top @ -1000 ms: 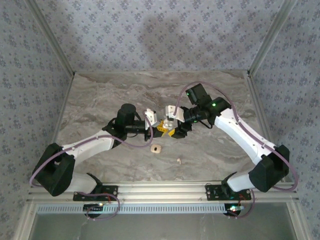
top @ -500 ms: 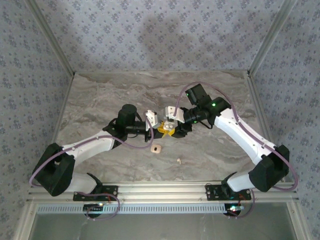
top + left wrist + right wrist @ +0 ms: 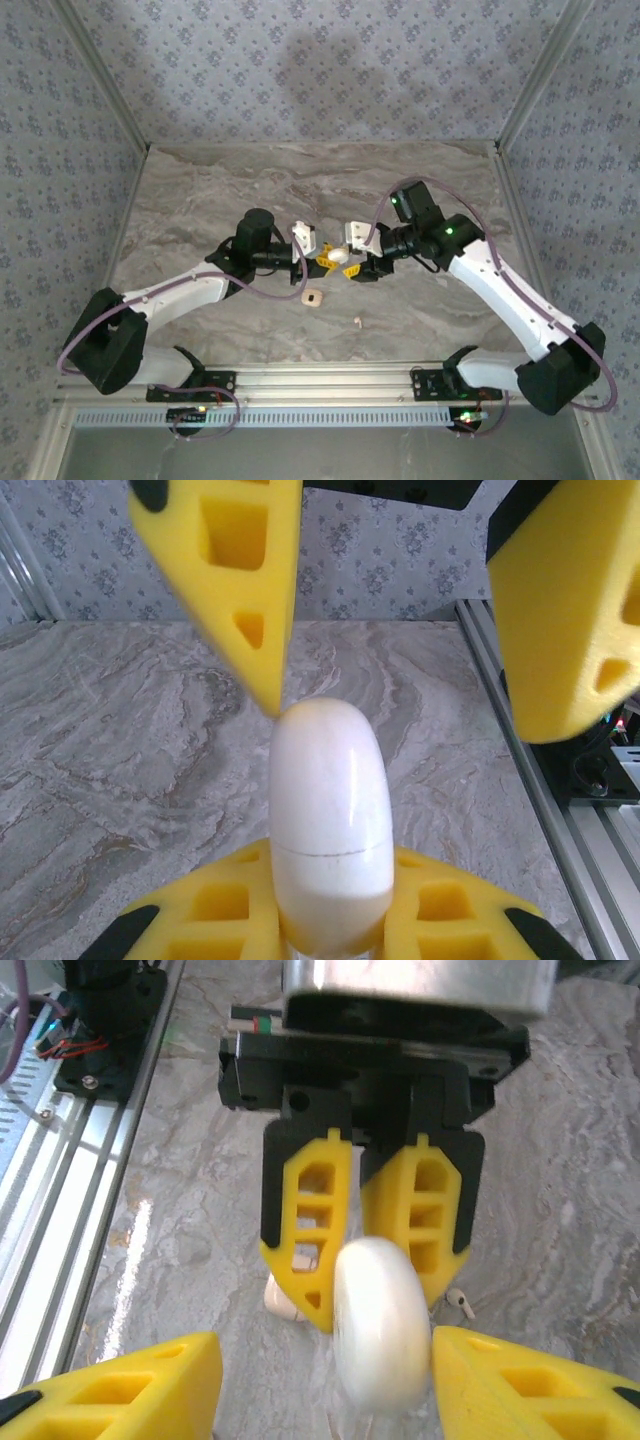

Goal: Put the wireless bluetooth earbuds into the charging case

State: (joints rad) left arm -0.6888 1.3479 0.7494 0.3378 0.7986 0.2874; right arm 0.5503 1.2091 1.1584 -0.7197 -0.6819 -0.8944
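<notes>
The charging case (image 3: 330,810) is a smooth white oval, lid down along a thin seam. My left gripper (image 3: 322,258) is shut on its lower end and holds it off the table. In the top view the case (image 3: 341,254) hangs between both grippers. My right gripper (image 3: 325,1350) faces it, open, one yellow finger on each side of the case (image 3: 382,1345); the right finger is almost against it, the left one stands well apart. One tiny whitish earbud (image 3: 457,1300) lies on the marble below, also in the top view as the earbud (image 3: 357,321).
A small beige round puck (image 3: 313,297) lies on the marble table (image 3: 200,200) just in front of the grippers, partly behind the left finger as the puck (image 3: 283,1300). An aluminium rail (image 3: 320,378) runs along the near edge.
My right arm has swung to the right and its gripper has narrowed around the case. The left arm has held still, and the case's lid has swung shut.
</notes>
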